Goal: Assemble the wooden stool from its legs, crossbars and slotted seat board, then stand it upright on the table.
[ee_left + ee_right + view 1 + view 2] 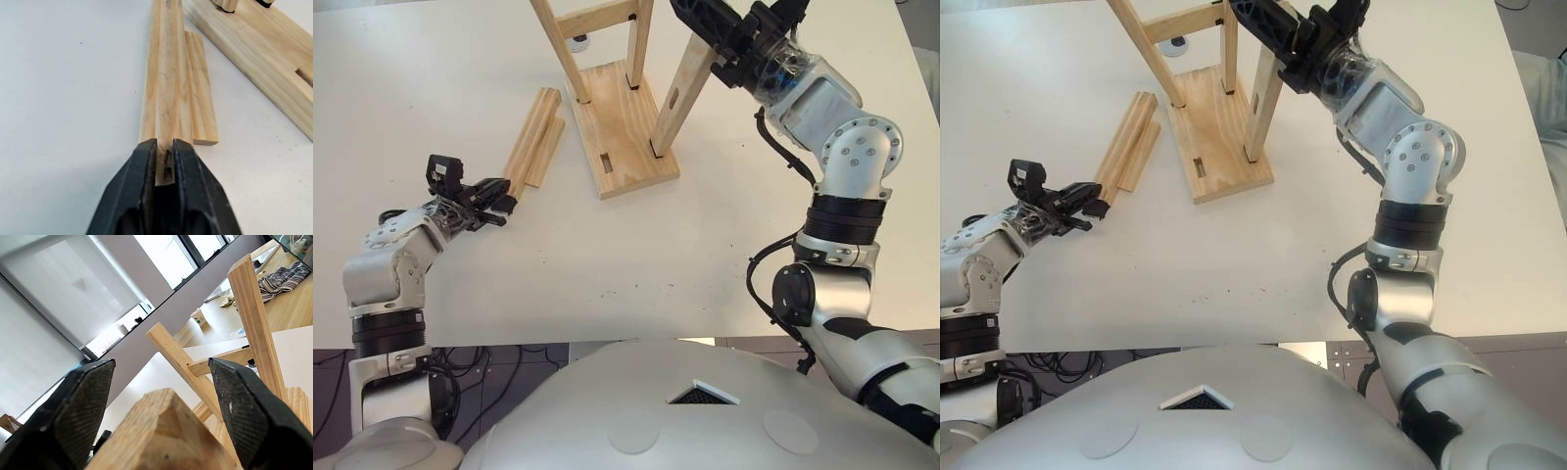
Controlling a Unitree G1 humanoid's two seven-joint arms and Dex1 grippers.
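Stool seat board lies flat on the white table, and we see three legs standing up from it, two far legs joined by a crossbar and a near leg at the board's right edge. Our right gripper sits at the top of that near leg; its fingers are spread apart with the leg's end between them, not pressing on it. The right arm is raised, bent at the elbow, its forearm reaching up beside the board's right side. Left of the board a loose leg lies flat with a short bar touching its side. Our left gripper is clamped on the loose leg's end farthest from the board, the left arm held low over the table.
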